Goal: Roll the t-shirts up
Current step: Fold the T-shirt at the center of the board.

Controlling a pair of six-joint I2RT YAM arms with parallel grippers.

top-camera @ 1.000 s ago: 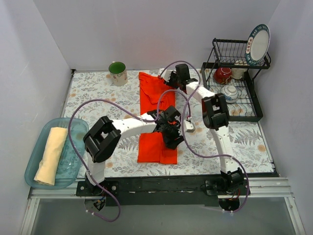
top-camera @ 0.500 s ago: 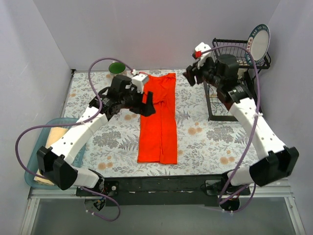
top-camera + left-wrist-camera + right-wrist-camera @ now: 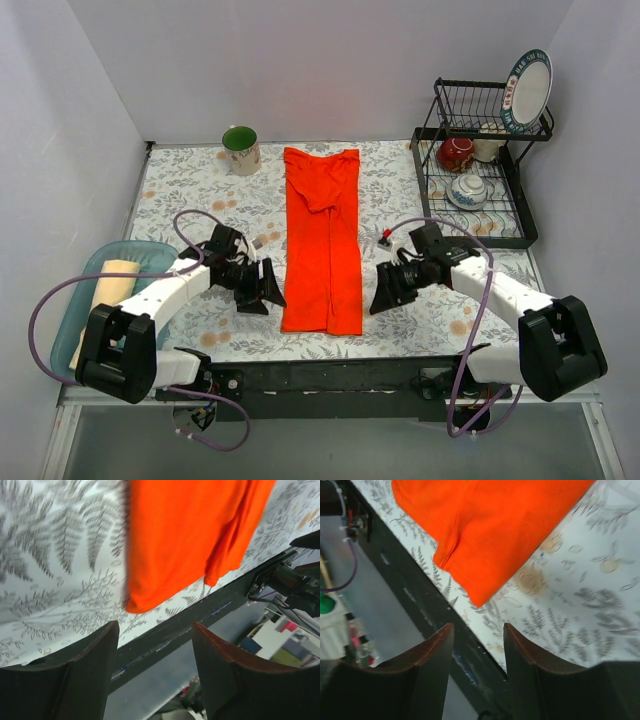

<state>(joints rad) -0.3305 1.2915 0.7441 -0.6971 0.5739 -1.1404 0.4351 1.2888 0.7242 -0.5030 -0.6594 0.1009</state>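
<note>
The orange-red t-shirt [image 3: 322, 240] lies folded into a long narrow strip down the middle of the table, its hem near the front edge. My left gripper [image 3: 268, 288] is open and empty just left of the hem. My right gripper [image 3: 383, 293] is open and empty just right of it. The left wrist view shows the shirt's near corner [image 3: 190, 535] beyond the open gripper [image 3: 155, 645]. The right wrist view shows the other corner [image 3: 490, 530] beyond the open gripper [image 3: 477, 635]. The cream-yellow t-shirt [image 3: 112, 285] lies rolled in the blue tray [image 3: 62, 355].
A green mug [image 3: 240, 148] stands at the back left. A black dish rack [image 3: 530, 235] at the back right holds a plate [image 3: 528, 90], a red cup [image 3: 456, 153] and white crockery. The table's dark front rail [image 3: 330, 375] runs just beyond the shirt's hem.
The right arm has come from the far end of the shirt and the left arm from its middle to its near hem, one on each side. Both grippers are still empty.
</note>
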